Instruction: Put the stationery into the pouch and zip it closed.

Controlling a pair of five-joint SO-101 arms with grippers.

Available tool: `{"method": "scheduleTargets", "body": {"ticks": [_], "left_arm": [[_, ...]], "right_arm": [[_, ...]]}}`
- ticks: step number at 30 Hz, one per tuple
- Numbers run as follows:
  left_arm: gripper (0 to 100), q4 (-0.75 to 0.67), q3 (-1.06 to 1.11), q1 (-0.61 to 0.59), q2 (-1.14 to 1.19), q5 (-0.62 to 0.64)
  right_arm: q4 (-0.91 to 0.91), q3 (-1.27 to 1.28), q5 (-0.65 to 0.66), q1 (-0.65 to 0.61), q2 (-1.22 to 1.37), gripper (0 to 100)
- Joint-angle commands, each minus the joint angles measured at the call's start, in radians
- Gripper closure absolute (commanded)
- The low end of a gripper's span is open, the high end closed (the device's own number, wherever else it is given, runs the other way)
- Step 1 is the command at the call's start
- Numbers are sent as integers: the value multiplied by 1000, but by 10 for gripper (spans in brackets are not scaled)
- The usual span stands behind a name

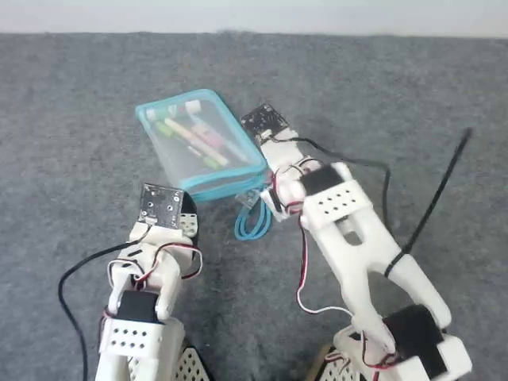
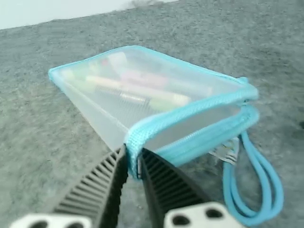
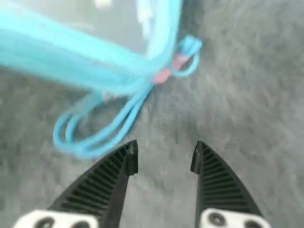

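Turquoise trim runs round the translucent plastic pouch [image 1: 181, 168], and your left gripper [image 2: 134, 159] is clamped on that trim at the pouch's nearest corner, its ribbed black fingers [image 2: 102, 183] pressed together on it. From that corner, held up off the carpet, the pouch slopes down to the grey carpet [image 1: 71, 103], stretching away from the gripper. Coloured pens and markers [image 2: 142, 92] lie inside it, seen through the wall. Your right gripper [image 3: 164, 154] stands with jaws apart and holds nothing, above bare carpet just short of the pouch's other near corner. Ahead of its fingertips sits the small pink zip pull [image 3: 167, 72], untouched. The looped turquoise cord [image 3: 90, 135] trails from that corner, near one finger. You cannot tell whether the zip is shut.
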Motion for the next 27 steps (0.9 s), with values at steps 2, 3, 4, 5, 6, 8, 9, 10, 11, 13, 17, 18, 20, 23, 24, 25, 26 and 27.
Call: {"method": "scheduleTargets", "body": {"ticks": [2,3,4,5,6,8,9,10,11,13,17,18,20,23,24,25,26,27], "left_arm": [[989,5,-73,-15,-14,3],[989,5,-73,-15,-14,3],[989,5,-73,-15,-14,3],[989,5,-73,-15,-14,3],[989,5,-73,-15,-14,3],[989,5,-73,-15,-14,3],[989,5,-73,-17,-14,3],[989,5,-73,-17,-14,3],[989,5,-73,-18,-14,3],[989,5,-73,-18,-14,3],[989,5,-71,-15,-14,3],[989,5,-71,-15,-14,2],[989,5,-70,-15,-14,2],[989,5,-70,-15,-14,2],[989,5,-70,-15,-14,2],[989,5,-68,-15,-14,0],[989,5,-68,-15,-14,0],[989,5,-68,-15,-14,0]], "right_arm": [[-177,-2,-74,-30,90,818],[-203,-8,-94,-35,125,818],[-228,-20,-115,-41,159,818],[-254,-35,-137,-47,193,818],[-275,-52,-157,-50,225,818],[-309,-86,-183,-53,277,818],[-323,-103,-190,-53,303,818],[-335,-120,-196,-53,326,818],[-348,-135,-206,-48,346,818],[-390,-155,-229,-45,384,818],[-495,-161,-253,-47,432,821],[-506,-161,-252,-47,438,821],[-512,-161,-249,-45,444,822],[-489,-160,-249,-31,441,864],[-466,-164,-252,-21,440,909],[-443,-164,-250,-8,429,967],[-410,-161,-249,4,410,998],[-358,-160,-247,19,380,980]]}}
